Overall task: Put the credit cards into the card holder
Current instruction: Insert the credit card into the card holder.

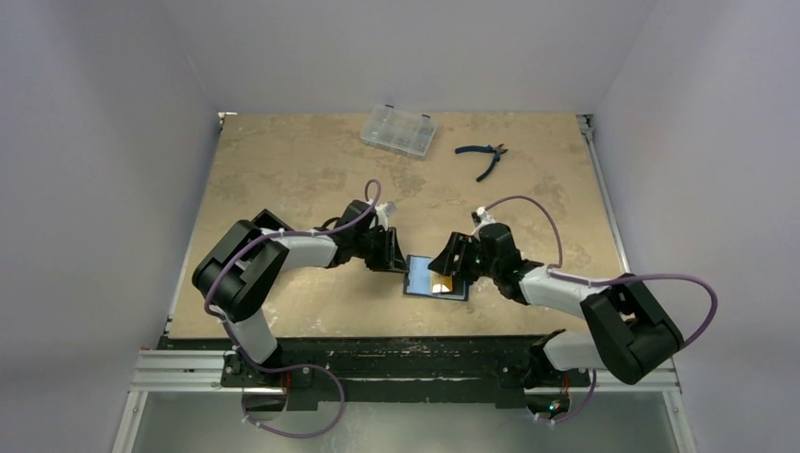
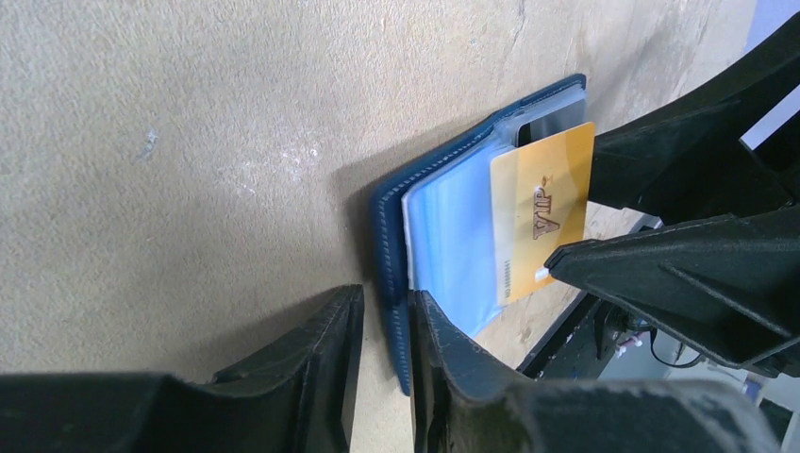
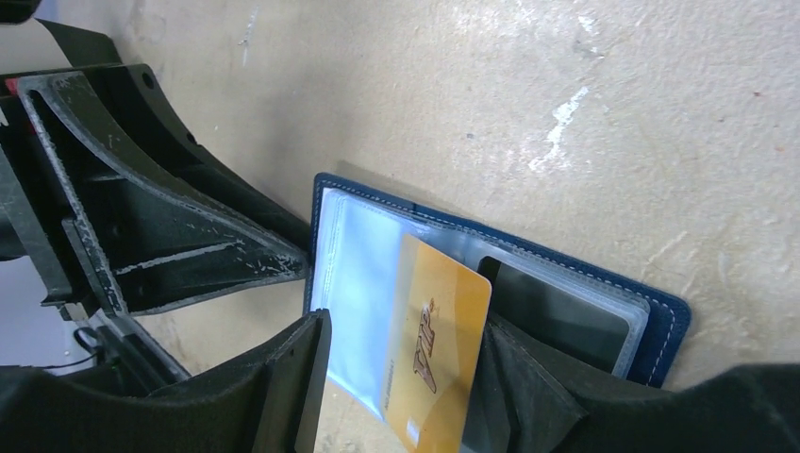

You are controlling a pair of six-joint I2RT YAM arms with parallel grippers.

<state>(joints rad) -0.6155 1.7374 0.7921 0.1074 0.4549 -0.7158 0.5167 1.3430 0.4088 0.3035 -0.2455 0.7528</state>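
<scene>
Left gripper (image 2: 385,326) narrow, not yet closed around card holder (image 2: 391,236) cover edge, probably about to pin it open on the table (image 2: 189,142). Right gripper (image 3: 401,377) spread apart, gold card (image 3: 439,349) between fingers, partly over clear sleeves; grip or release unclear. Counted: one gold card, one dark card (image 3: 557,311) sleeved, one holder.

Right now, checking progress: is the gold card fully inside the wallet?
No. The gold card lies on the open wallet's clear sleeves, sticking out past their edge.
</scene>
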